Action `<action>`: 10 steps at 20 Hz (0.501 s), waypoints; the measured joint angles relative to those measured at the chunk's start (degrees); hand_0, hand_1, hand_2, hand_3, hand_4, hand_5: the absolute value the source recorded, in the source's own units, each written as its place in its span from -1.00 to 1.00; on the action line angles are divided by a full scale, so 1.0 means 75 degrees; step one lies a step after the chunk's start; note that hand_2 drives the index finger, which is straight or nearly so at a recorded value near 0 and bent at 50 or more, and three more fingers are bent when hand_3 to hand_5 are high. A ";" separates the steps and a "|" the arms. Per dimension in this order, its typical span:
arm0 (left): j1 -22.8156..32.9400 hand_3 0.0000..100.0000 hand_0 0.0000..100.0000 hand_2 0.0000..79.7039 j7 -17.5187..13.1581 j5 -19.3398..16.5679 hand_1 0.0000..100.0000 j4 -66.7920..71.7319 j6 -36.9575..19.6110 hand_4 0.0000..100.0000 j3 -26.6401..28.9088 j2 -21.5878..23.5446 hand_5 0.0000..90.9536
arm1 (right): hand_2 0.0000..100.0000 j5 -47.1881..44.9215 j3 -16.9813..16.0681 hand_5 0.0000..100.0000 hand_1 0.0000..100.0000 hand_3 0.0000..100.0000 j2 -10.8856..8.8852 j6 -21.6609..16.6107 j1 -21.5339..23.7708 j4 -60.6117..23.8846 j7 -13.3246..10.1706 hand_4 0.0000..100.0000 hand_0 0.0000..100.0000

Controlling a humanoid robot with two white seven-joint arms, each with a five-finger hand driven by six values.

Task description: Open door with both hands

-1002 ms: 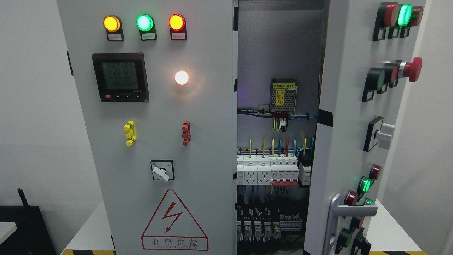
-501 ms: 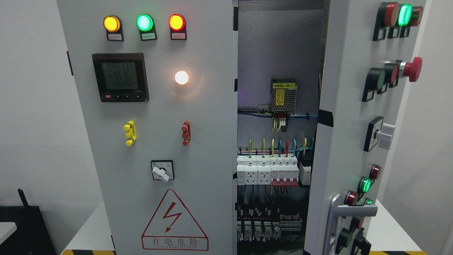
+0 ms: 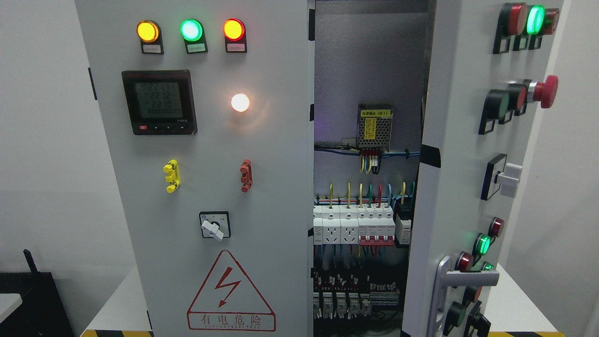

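Hands are out of view, so their state cannot be told; right door (image 3: 461,154) stands swung open by its handle (image 3: 449,290), exposing breakers (image 3: 355,227), left door (image 3: 210,178) shut.

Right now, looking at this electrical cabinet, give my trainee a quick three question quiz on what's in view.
1. True or false: the right door stands swung open.
2. What colour is the middle lamp of the three atop the left door: A yellow, B green, C red?
3. Which symbol sits in the warning triangle?

Key: 1 true. 2 B. 3 a lightning bolt. Neither robot hand is in view.
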 measured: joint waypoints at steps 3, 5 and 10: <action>0.0003 -1.00 -1.00 -1.00 -0.0003 0.0005 -1.00 -0.0006 0.0002 -1.00 -0.0008 0.0000 -1.00 | -1.00 0.0000 0.0001 -1.00 -1.00 -1.00 0.0001 0.0000 0.0000 0.0000 0.0000 -1.00 -0.24; 0.0023 -1.00 -1.00 -1.00 -0.0021 0.0005 -1.00 -0.0083 0.0006 -1.00 -0.0056 0.0003 -1.00 | -1.00 0.0000 0.0001 -1.00 -1.00 -1.00 0.0001 0.0000 0.0000 0.0000 0.0000 -1.00 -0.24; 0.0803 -1.00 -1.00 -1.00 -0.0040 0.0036 -1.00 -0.1213 0.0020 -1.00 -0.0268 0.0127 -1.00 | -1.00 0.0000 0.0001 -1.00 -1.00 -1.00 0.0002 0.0000 0.0000 0.0000 0.0000 -1.00 -0.24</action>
